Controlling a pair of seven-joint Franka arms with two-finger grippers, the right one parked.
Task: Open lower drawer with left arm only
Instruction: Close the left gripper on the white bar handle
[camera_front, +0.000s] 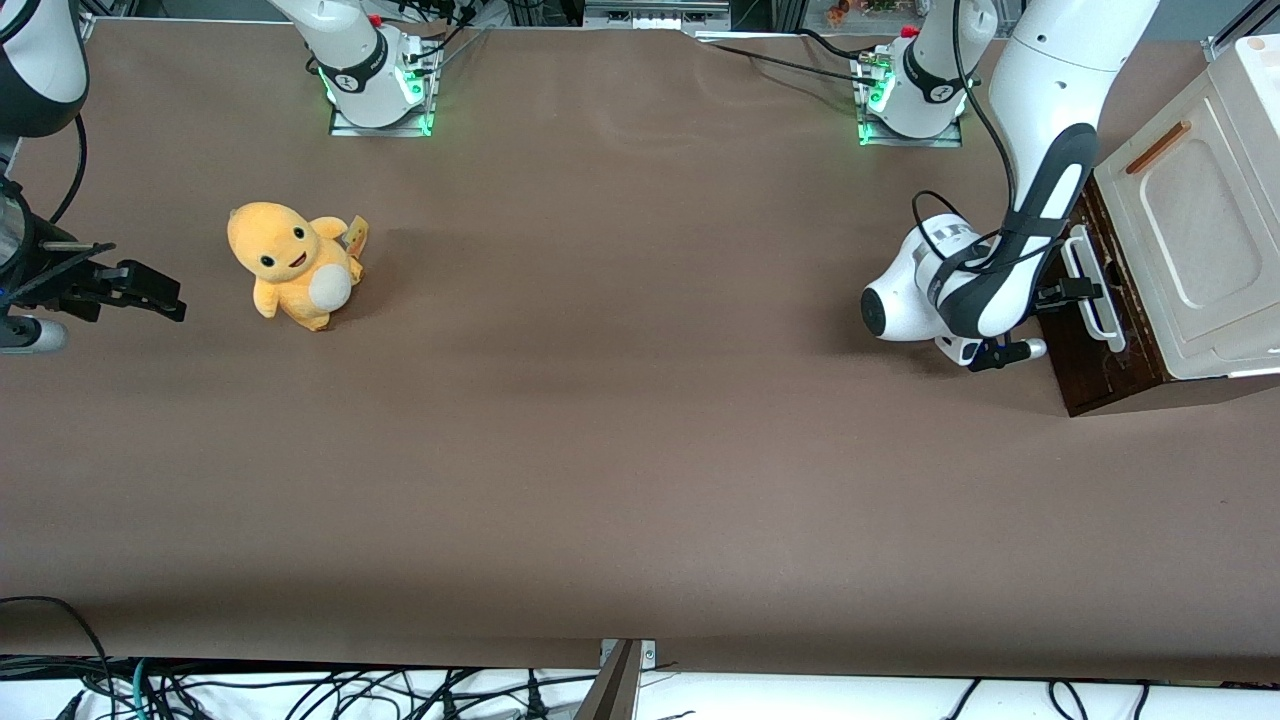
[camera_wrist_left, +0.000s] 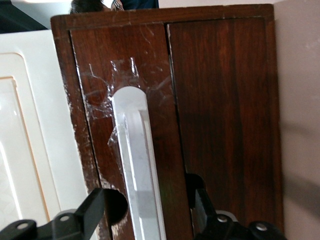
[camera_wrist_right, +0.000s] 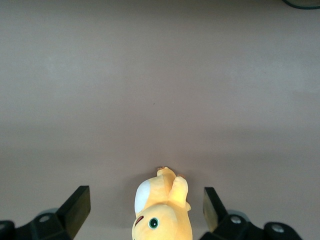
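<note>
Lower drawer (camera_front: 1095, 330), dark wood front closed, with left arm (camera_front: 1040, 150) bent low and its gripper (camera_wrist_left: 150, 210) spread wide astride the white handle (camera_wrist_left: 137, 165)

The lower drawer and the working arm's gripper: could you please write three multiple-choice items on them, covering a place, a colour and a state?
1. Where is the gripper?
A. at the drawer handle
B. over the plush toy
C. above the cream panel

2. What colour is the lower drawer's handle?
A. orange
B. white
C. black

3. How do the gripper's fingers stand?
A. shut on the toy
B. open, either side of the handle
C. shut, empty

Answers: 1 A, the handle lies between the fingers. 2 B, a white bar on dark wood. 3 B, gaps show beside the bar.
</note>
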